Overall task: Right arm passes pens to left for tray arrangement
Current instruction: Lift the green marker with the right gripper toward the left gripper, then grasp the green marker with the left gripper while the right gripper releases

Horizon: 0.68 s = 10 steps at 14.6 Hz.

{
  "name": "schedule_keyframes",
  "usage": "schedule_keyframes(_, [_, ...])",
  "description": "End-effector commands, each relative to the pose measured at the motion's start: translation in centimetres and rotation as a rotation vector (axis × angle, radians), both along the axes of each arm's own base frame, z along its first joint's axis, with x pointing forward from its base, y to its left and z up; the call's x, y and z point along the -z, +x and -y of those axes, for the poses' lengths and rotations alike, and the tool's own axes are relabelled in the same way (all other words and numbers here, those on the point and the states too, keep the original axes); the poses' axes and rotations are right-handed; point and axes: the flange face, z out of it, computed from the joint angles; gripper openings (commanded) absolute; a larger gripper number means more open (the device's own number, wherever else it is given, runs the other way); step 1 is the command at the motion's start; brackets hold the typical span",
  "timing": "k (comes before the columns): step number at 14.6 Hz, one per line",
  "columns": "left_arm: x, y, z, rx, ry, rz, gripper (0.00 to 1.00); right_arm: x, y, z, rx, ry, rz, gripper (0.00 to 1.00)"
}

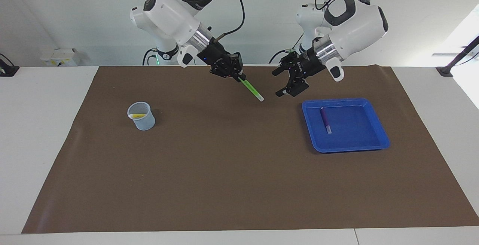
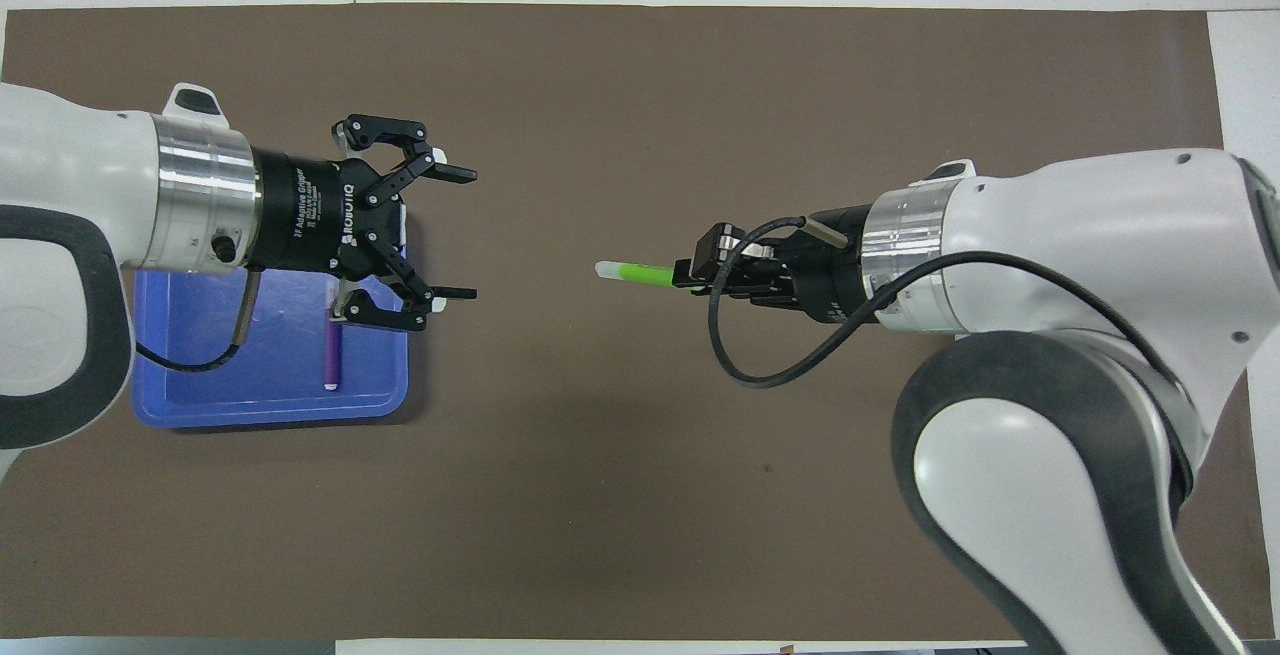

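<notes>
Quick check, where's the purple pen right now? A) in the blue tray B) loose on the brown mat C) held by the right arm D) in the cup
A: the purple pen lies flat inside the blue tray; the right end effector grips the green pen instead.

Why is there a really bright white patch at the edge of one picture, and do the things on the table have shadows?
In the facing view, daylight floods in at the edge by the left arm's end, washing it white. The cup and tray cast only soft, faint shadows there. In the overhead view, the tray has a thin dark shadow along its nearer rim, and the big right arm looks stretched.
</notes>
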Motion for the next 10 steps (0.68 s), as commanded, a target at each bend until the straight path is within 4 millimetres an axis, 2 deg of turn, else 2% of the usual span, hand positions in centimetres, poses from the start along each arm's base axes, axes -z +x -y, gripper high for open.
schedule_keyframes(1, [1.0,-1.4,1.1,0.02,-0.013,0.005,1.0,0.1,-1.2,0.1,0.026,0.014,-0.006,0.03])
schedule_keyframes(5, [3.4,-2.3,1.7,0.108,-0.057,0.039,1.0,0.2,-1.3,0.1,0.024,0.013,-0.005,0.03])
schedule_keyframes(7, [3.5,-1.9,1.3,0.086,-0.073,0.058,1.0,0.2,-1.3,0.1,0.022,0.013,-0.003,0.03])
schedule_keyframes(10, [3.6,-1.8,2.0,0.056,-0.076,0.086,0.98,0.3,-1.3,0.1,0.021,0.012,-0.003,0.03])
